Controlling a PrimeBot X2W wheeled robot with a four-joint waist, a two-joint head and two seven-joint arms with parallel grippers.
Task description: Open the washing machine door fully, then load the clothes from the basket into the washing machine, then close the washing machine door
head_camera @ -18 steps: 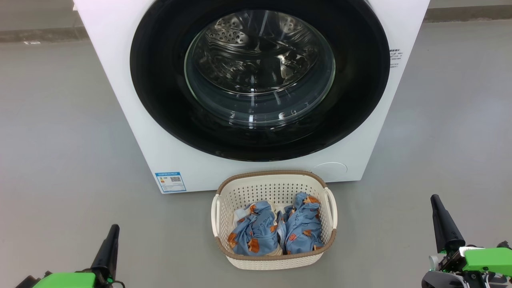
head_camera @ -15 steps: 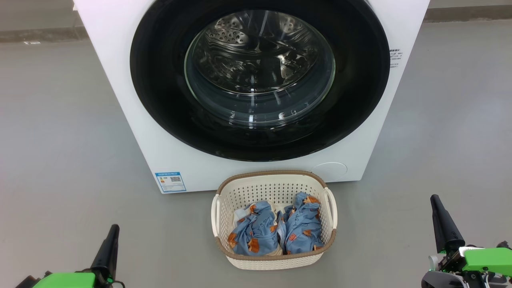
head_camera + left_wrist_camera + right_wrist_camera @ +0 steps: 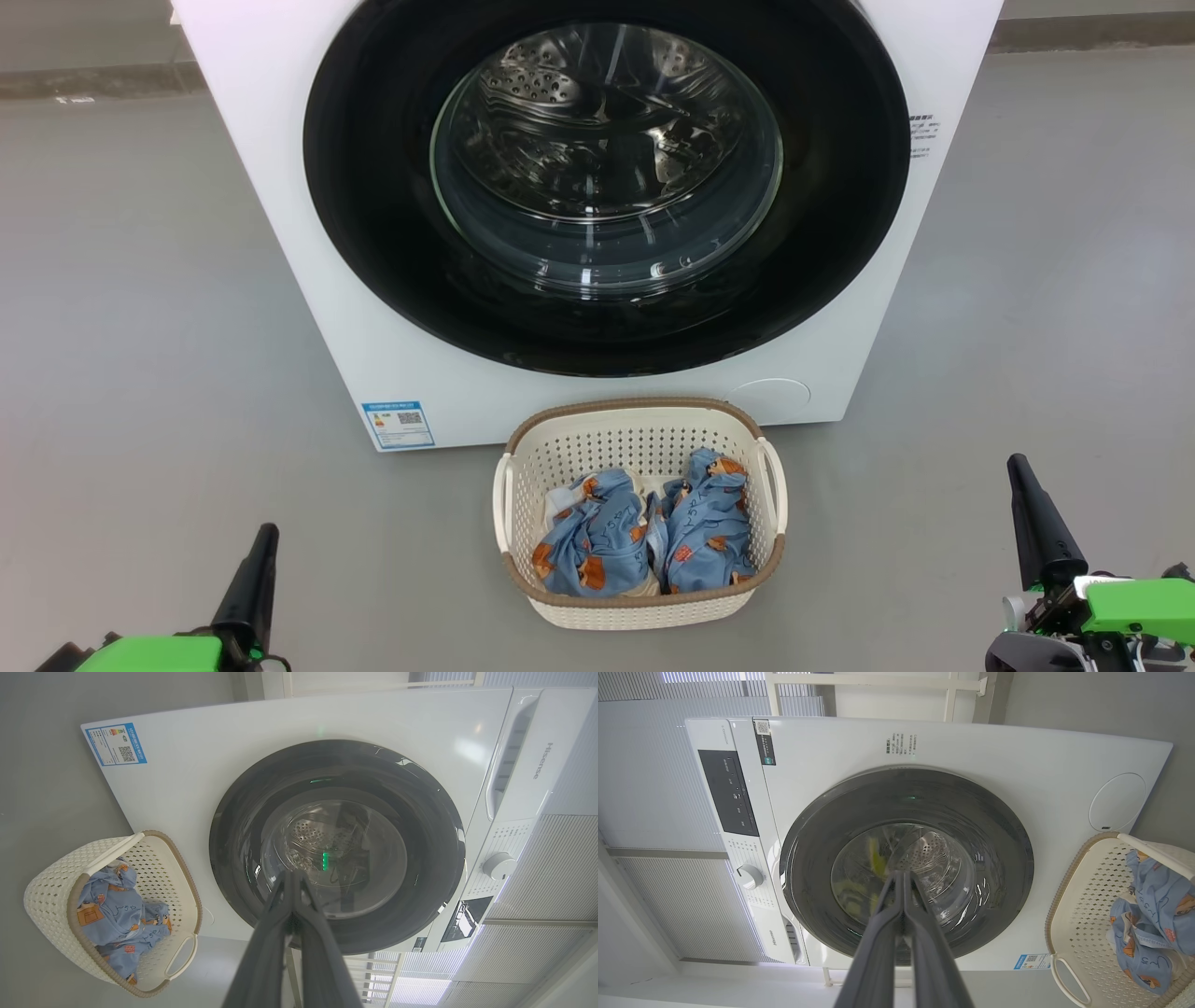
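Nothing has shifted: washing machine door [image 3: 607,187], not yet opened, lies dead ahead beyond the basket [image 3: 644,439], equidistant from left jaws and right jaws, each pair pressed together.

We see soft, even light in the head view: the grey floor [image 3: 140,280] carries hardly any shadow around the washing machine [image 3: 467,411]. The glossy washing machine door [image 3: 373,233] throws back small white streaks low on its glass. In both wrist views straight edges bow outward toward the corners. In the left wrist view the blinds [image 3: 537,952] glow pale and a green glint sits in the glass; the right shows a blurred yellow-green smear.
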